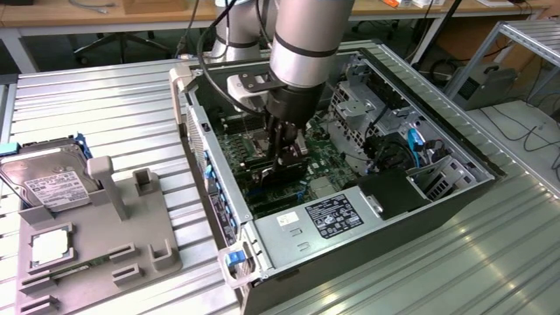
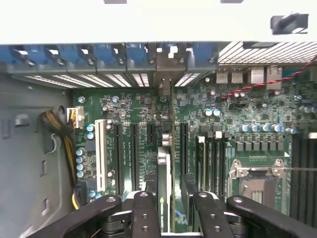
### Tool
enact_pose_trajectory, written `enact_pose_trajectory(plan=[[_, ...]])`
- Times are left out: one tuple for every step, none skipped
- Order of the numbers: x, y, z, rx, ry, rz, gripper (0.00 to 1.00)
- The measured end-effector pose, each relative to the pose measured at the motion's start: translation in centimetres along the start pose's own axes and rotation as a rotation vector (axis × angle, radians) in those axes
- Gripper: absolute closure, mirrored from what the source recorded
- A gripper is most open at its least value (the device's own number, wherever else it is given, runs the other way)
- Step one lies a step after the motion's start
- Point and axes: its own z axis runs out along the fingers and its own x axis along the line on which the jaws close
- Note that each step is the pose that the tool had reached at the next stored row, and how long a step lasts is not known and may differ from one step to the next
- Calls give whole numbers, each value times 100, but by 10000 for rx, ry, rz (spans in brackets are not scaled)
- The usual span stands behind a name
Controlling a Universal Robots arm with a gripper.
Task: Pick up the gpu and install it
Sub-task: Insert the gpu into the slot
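My gripper (image 1: 284,154) is down inside the open computer case (image 1: 477,167), above the green motherboard (image 1: 328,157). It is part open around the gpu (image 1: 282,172), a thin dark card standing on edge. In the wrist view the gpu (image 2: 166,178) runs edge-on between my two black fingers (image 2: 145,213), in line with the long expansion slots (image 2: 133,153). Its silver bracket end (image 2: 166,84) points at the case's rear slot openings. Whether the card's lower edge touches a slot is hidden by the card itself.
A grey fixture tray (image 1: 131,223) lies at the exterior view's left, with a silver hard drive (image 1: 44,180) and a square chip (image 1: 51,246) on it. Inside the case are a power supply (image 1: 345,213), drive cages (image 1: 359,108), cables (image 1: 411,144) and the processor socket (image 2: 257,173).
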Motion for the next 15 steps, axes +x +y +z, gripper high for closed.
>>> enact_pose_trajectory(plan=[[-1, 1, -37, -1, 2, 0, 65], [-2, 1, -70, 0, 1, 1, 65], [-3, 2, -101, -1, 1, 0, 65], [-5, 2, -137, -1, 1, 0, 65], [-6, 2, -166, 0, 1, 0, 65], [-7, 3, -200, 0, 0, 0, 65], [-8, 3, -232, -1, 1, 0, 65], [-9, 4, -265, -1, 3, 0, 65], [-10, 4, -316, -1, 1, 0, 65], [-11, 5, -342, -1, 1, 0, 65], [-12, 5, -382, -1, 1, 0, 65], [-13, 5, -409, 0, 0, 0, 65], [-13, 6, -438, -1, 1, 0, 65], [-15, 7, -487, -1, 2, 0, 65], [-15, 7, -497, -1, 1, 0, 65]])
